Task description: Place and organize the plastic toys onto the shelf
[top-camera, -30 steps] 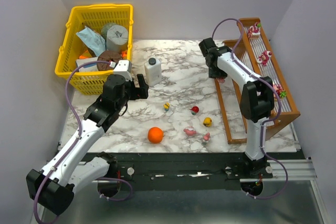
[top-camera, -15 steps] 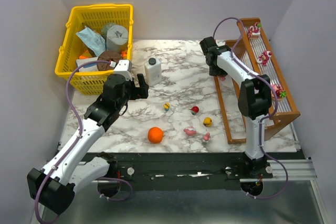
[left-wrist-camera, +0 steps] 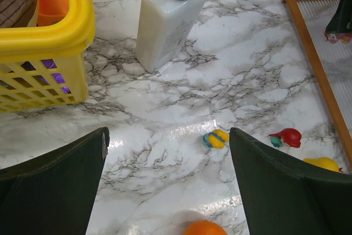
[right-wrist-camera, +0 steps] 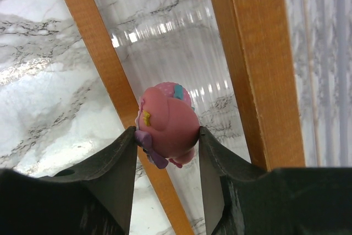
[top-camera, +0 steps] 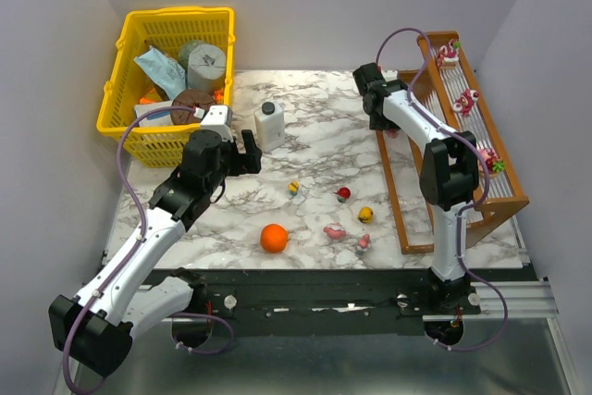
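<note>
Top and wrist views of the two arms at the marble table.

Right gripper: partly closed, its two fingers clamp a pink toy from either side. The toy hangs over the front wooden rail and the clear rods of the lowest tier, at the far end of the shelf; whether it touches the rail cannot be told.

Left gripper: jaws wide apart and holding nothing, poised above the table near the white bottle and the yellow basket.

On the top tier sit three toys, spaced along its length. Five more toys lie loose on the table between the orange ball and the shelf.
</note>
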Robot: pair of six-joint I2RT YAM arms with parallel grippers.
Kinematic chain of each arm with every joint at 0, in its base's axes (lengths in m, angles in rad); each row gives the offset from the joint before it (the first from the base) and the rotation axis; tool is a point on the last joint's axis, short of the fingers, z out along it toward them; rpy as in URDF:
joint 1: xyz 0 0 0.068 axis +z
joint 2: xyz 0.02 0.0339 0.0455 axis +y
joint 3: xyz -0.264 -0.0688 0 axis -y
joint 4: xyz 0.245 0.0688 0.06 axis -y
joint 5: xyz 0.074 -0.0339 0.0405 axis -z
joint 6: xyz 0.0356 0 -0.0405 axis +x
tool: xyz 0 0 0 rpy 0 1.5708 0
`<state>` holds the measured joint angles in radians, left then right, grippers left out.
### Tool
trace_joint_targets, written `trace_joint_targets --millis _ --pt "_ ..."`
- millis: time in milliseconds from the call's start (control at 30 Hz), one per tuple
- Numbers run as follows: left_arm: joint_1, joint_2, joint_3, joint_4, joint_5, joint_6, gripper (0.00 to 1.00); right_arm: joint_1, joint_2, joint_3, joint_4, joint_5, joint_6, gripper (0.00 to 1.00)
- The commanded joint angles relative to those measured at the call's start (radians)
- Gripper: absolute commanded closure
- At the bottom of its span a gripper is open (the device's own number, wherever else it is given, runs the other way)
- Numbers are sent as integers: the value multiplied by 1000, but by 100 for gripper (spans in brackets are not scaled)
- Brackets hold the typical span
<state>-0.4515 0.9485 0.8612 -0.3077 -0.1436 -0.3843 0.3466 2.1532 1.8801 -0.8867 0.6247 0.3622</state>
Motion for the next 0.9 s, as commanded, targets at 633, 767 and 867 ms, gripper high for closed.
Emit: trace_joint_targets --millis 633,767,867 --pt "11 6 -21 22 7 19 1 0 -19 -104 138 26 35 87" --pt "11 9 -21 21 9 19 1 -1 -13 -87 129 27 35 78" --pt "13 10 -19 24 9 18 1 -1 -6 -73 121 30 34 69"
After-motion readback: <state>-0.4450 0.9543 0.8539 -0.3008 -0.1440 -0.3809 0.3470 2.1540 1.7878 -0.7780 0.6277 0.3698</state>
